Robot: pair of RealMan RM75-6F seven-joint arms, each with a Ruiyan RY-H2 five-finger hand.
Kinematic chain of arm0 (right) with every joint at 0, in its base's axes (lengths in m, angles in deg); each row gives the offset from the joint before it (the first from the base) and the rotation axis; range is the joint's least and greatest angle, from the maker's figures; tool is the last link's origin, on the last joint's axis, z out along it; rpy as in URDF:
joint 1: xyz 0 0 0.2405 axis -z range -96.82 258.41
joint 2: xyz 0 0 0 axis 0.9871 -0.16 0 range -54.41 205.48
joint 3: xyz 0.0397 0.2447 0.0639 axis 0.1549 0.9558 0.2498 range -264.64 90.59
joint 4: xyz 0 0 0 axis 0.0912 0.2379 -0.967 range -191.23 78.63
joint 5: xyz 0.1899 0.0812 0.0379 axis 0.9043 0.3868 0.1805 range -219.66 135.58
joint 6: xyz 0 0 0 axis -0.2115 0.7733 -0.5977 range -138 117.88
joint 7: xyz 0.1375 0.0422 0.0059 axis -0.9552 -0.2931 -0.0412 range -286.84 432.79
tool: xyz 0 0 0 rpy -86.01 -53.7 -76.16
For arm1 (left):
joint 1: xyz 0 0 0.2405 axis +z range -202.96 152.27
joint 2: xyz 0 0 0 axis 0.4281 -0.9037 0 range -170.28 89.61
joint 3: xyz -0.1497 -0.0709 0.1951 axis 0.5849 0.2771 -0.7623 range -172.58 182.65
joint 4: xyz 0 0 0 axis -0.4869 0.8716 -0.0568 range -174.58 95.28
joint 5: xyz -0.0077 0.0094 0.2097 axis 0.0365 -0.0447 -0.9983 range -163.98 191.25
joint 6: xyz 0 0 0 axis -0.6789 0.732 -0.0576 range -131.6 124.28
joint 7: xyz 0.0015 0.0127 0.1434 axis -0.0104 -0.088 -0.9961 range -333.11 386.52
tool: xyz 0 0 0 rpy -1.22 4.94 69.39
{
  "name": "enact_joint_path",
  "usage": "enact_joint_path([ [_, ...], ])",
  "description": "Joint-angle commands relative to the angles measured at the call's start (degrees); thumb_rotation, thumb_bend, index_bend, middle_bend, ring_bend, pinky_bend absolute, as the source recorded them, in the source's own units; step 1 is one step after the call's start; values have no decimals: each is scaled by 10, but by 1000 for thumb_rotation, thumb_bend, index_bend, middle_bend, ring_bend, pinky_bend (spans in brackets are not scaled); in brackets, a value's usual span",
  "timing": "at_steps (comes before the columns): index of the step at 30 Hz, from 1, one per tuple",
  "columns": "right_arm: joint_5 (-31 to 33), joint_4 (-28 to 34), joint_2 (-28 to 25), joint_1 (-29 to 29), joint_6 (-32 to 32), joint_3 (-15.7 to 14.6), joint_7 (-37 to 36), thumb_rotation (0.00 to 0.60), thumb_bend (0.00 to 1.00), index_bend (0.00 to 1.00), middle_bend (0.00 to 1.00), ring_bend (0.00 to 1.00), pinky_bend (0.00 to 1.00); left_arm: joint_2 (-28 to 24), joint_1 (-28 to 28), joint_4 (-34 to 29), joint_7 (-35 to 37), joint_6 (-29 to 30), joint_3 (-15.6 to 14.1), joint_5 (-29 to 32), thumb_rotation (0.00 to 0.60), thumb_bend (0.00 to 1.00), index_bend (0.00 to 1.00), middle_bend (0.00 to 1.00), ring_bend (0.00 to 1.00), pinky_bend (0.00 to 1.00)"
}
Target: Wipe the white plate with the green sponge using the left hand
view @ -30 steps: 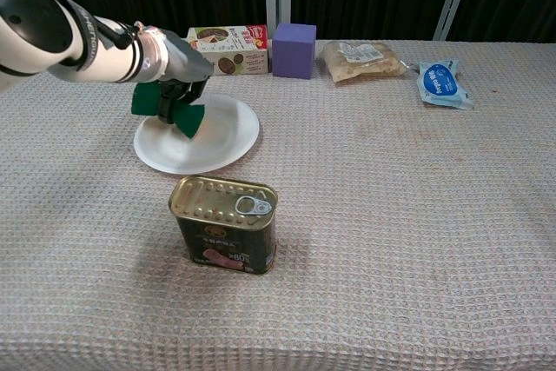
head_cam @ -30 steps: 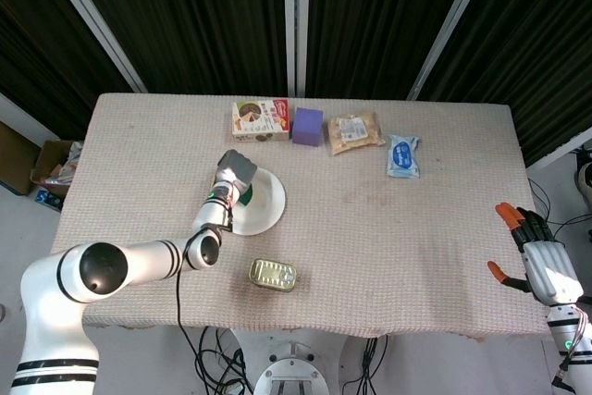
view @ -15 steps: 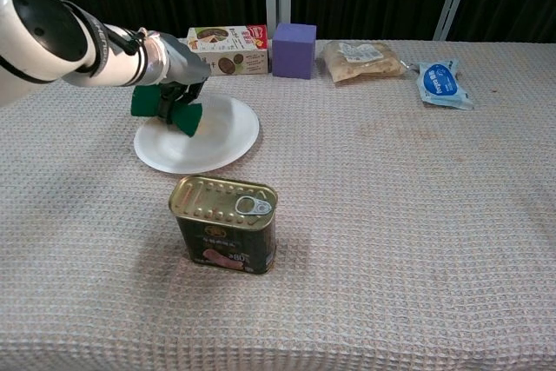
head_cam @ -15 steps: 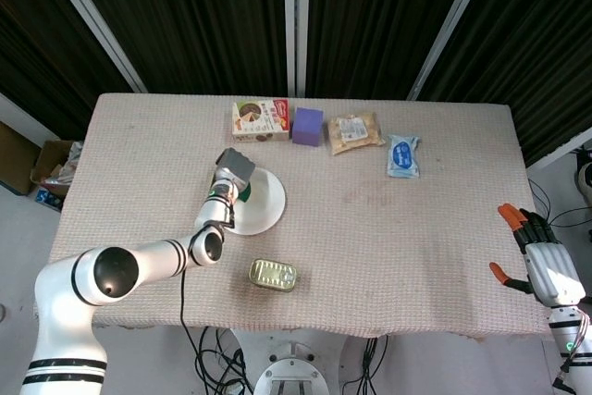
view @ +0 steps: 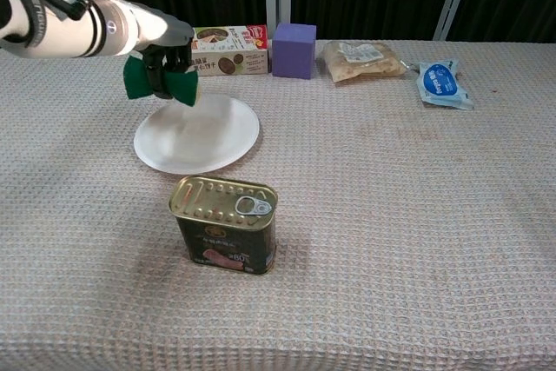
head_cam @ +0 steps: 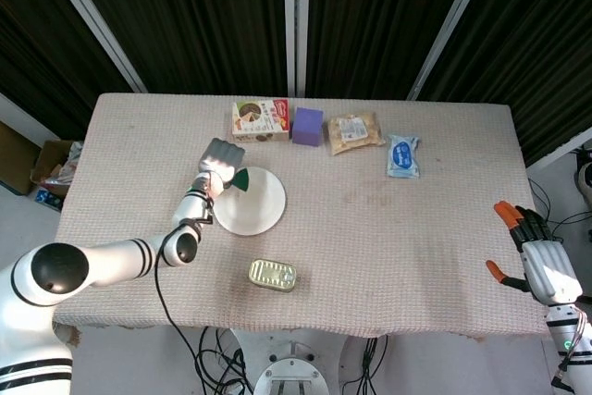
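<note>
Nearest me on the desk [view: 417, 241] stands the tinned meat can [view: 227, 224], and just beyond it lies the white plate [view: 197, 135], flat and bare. My left hand [view: 158, 41] hangs above the plate's far-left rim, its fingers [view: 165, 61] clamped on the green sponge [view: 158, 82], which sags on either side of the pinch with its long axis running roughly across the desk. The sponge looks clear of the plate, so the plate's centre lies below and towards me and a little to the right of my fingers; I judge the next move is to set the sponge down on the desk left of the plate. From above, the sponge [head_cam: 240, 178] shows only as a green corner at the plate's [head_cam: 252, 206] far-left edge. Half a second ago the sponge sat lower and further in over the plate; I have since lifted it up and out toward that rim. My right hand [head_cam: 539, 260] hangs off the desk's right end, fingers spread, holding nothing, much as before. Furthest away sit the biscuit box [view: 228, 49] and purple block [view: 294, 38].
</note>
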Motion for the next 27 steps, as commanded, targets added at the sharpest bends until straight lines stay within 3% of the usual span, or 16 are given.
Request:
enact_joint_path([
  [1,-5,-3,2,1,-5,0,-4,600,195,26,73,0,0,-45,85,-24,139,-7,43,-59,600,419,569,604,578,394],
  [5,-8,-7,5,2,-9,-2,-7,600,194,27,73,0,0,-26,133,30,217,-18,50,-101,600,417,489,543,521,377],
  [16,-12,2,2,0,-9,-2,2,600,195,26,71,0,0,23,197,128,284,-6,42,-203,600,417,448,463,439,366],
  [19,-13,5,1,0,-9,-2,6,600,194,27,70,0,0,23,202,130,282,-28,37,-211,600,412,329,303,308,332],
  [22,-14,9,0,1,-12,-2,8,600,195,26,70,0,0,14,210,116,293,-33,45,-213,600,369,136,80,136,241],
  [24,-14,11,-2,2,-14,-2,9,600,194,26,71,0,0,4,221,98,304,-18,52,-224,600,308,81,16,88,187],
  [27,-15,12,-4,2,-15,-3,9,600,194,26,71,0,0,-21,238,61,314,12,57,-245,600,232,57,0,59,151],
])
